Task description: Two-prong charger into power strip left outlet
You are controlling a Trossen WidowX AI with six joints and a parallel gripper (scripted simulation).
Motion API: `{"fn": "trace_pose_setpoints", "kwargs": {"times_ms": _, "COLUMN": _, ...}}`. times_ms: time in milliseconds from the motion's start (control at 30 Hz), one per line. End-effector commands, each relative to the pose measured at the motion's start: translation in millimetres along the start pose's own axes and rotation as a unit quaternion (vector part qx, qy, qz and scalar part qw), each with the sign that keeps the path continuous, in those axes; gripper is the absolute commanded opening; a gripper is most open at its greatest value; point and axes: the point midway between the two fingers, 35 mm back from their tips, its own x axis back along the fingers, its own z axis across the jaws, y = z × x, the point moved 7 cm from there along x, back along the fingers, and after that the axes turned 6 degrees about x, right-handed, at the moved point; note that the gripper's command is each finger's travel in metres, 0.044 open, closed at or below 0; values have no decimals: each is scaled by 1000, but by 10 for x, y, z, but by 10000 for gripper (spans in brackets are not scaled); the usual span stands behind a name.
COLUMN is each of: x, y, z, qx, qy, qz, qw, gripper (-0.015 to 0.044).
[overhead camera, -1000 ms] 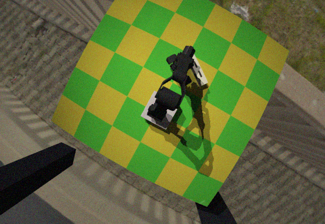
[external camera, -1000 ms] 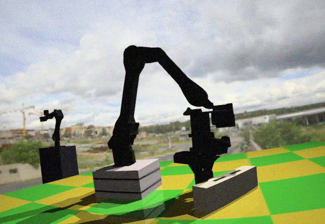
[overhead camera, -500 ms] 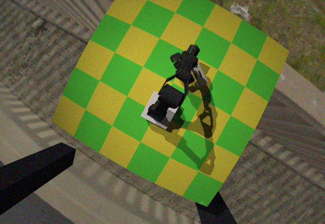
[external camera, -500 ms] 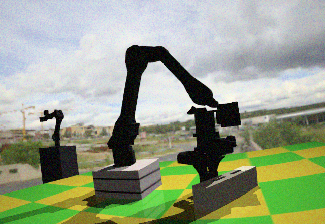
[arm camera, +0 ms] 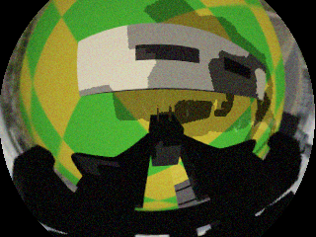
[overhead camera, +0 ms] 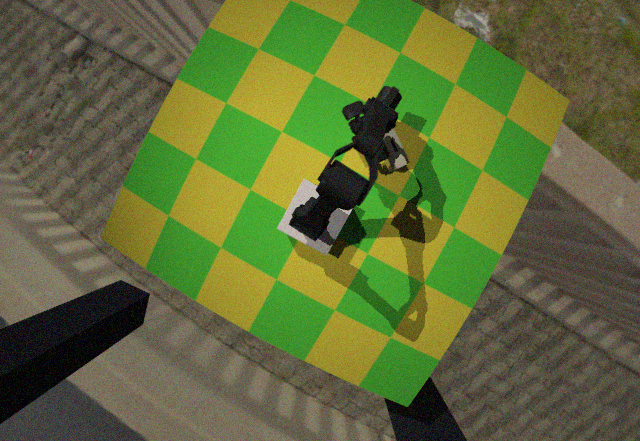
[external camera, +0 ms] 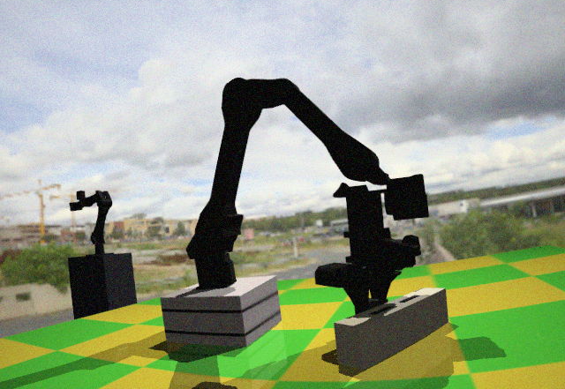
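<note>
Top: arm reaches from its pale base block toward the power strip. Strip sits on the green/yellow checkered worktop, partly covered by arm parts in this view. Can't pick out the charger here, too dark around the claw.

Exterior: claw points down, tips near the strip's top, at the end closer to this camera. Contact with the strip: can't tell. Dark openings show along the strip's top face. Base block is left of the strip in this picture, well apart from it. Farther back, left of the strip, a second small arm stands on a dark pedestal. Charger itself is lost against the black fingers.

Wrist: claw is narrowed onto the charger, gripping it. Both prongs visible, pointing toward the strip side of the picture, seen against worktop just below the strip's edge. So not plugged in. Two dark slots show in the strip's face, the right-hand one in shadow.
</note>
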Motion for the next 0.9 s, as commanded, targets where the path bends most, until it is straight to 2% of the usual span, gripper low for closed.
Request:
{"fn": "trace_pose_setpoints", "kwargs": {"times_ms": 0, "x": -11, "y": 48, "z": -4, "qx": -3, "qy": 0, "qz": 2, "qw": 1000, "gripper": 0}}
{"fn": "trace_pose_setpoints", "kwargs": {"times_ms": 867, "x": -8, "y": 110, "z": -4, "qx": -4, "qy": 0, "qz": 2, "qw": 1000, "gripper": 0}}
